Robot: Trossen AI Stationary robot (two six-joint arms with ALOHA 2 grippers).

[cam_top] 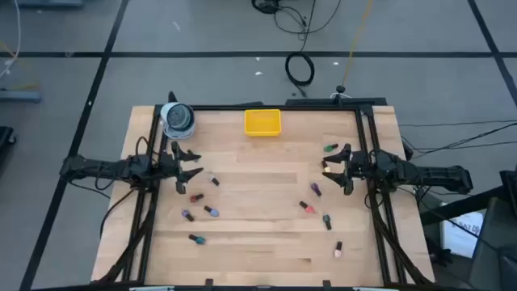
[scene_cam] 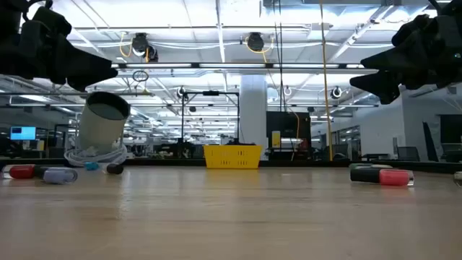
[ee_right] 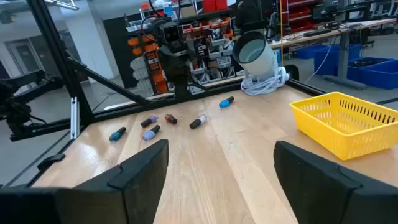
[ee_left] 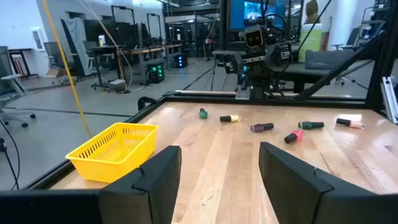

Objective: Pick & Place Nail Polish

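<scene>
Small nail polish bottles lie on their sides on the wooden table in two loose groups. One group lies on the left (cam_top: 195,196), (ee_right: 151,132). The other lies on the right (cam_top: 307,208), (ee_left: 293,135). My left gripper (cam_top: 187,166), (ee_left: 217,186) hovers open above the table's left side, pointing toward the right. My right gripper (cam_top: 333,168), (ee_right: 221,180) hovers open above the right side, facing it. Nothing is between either pair of fingers. A bottle (cam_top: 329,148) lies just beyond my right gripper.
A yellow mesh tray (cam_top: 262,122), (ee_left: 115,149), (ee_right: 348,124) stands at the far edge, in the middle. A grey-white open cylinder (cam_top: 177,119), (ee_right: 255,56) sits on a coiled cable at the far left corner. Black rails frame the table's left, right and far sides.
</scene>
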